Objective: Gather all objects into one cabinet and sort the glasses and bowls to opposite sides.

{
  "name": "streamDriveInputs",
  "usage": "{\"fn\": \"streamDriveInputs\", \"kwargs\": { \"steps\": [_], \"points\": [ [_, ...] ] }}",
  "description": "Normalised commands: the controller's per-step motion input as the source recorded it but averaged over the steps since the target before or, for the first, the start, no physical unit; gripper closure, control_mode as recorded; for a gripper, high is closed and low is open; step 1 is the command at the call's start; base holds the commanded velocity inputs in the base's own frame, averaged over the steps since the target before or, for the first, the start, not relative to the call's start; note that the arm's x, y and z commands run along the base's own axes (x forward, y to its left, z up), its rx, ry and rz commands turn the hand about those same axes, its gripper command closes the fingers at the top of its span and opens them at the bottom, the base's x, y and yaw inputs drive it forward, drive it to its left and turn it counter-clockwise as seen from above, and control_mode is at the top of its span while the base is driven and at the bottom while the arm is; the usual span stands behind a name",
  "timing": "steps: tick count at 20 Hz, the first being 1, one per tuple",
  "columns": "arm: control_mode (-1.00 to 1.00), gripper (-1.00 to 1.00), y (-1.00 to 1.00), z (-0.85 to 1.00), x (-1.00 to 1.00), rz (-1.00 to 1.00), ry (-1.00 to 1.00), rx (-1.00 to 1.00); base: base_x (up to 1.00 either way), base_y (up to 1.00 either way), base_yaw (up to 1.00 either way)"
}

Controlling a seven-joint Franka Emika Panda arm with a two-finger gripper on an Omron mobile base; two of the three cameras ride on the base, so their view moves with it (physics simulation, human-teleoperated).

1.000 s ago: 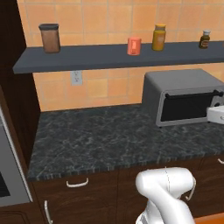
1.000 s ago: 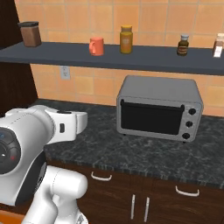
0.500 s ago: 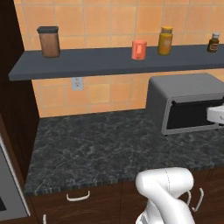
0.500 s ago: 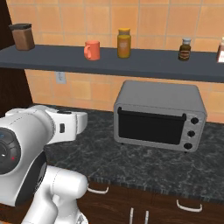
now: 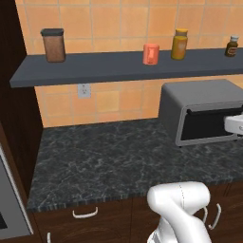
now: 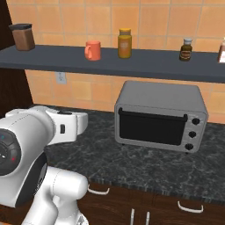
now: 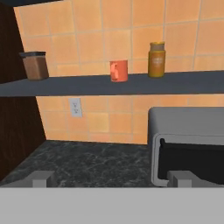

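A: Cup (image 5: pixel 151 53), salmon-orange, stands upright on the dark wall shelf (image 5: pixel 118 66), its long axis vertical. In the hand view its handle faces roughly toward the camera, slightly to the left; in the right base view the handle projects to the left.

B: Position along the shelf?

A: Near the middle, just beside a mustard-yellow jar (image 5: pixel 179 44) on its right and apart from it. A brown canister (image 5: pixel 53 45) with a dark lid stands well apart at the left end, and a small dark bottle (image 5: pixel 231 46) stands toward the right end.

B: Gripper?

A: Gripper (image 7: pixel 111 179): two grey fingertips (image 7: pixel 42 178) rise at the bottom of the hand view, set wide apart, with nothing between them and nothing touched. It points level toward the tiled wall, with the shelf above its line and the table (image 5: pixel 118 156) below.

B: Surroundings?

A: A grey toaster oven (image 6: pixel 160 115) with a dark glass door and three knobs sits on the black speckled table, below the shelf and to the right of the cup. A wall socket (image 5: pixel 84 90) lies on the orange tiles under the shelf. Dark wood panelling (image 5: pixel 14 95) borders the left side, and base cabinets (image 6: pixel 145 206) with small silver handles run under the table.
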Motion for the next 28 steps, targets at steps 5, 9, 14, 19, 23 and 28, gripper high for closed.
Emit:
{"fn": "streamDriveInputs", "kwargs": {
  "steps": [5, 9, 14, 19, 23, 28],
  "points": [
    [1.00, -1.00, 0.00, 0.00, 0.00, 0.00, 0.00, 0.00, 0.03, 0.00, 0.00],
    [-1.00, -1.00, 0.25, 0.35, 0.00, 0.00, 0.00, -0.19, 0.00, 0.00, 0.00],
    [-1.00, -1.00, 0.46, 0.92, 0.05, -0.02, 0.00, -0.28, 0.00, 0.00, 0.00],
    [-1.00, -1.00, 0.33, 0.82, 0.13, -0.05, 0.00, -0.11, 0.00, 0.00, 0.00],
    [-1.00, -1.00, 0.03, 0.03, 0.25, 0.00, 0.03, 0.04, 0.00, 0.00, 0.00],
    [-1.00, -1.00, 0.27, 0.11, 0.78, -0.06, 0.00, 0.00, 0.00, 0.00, 0.00]
  ]
}}
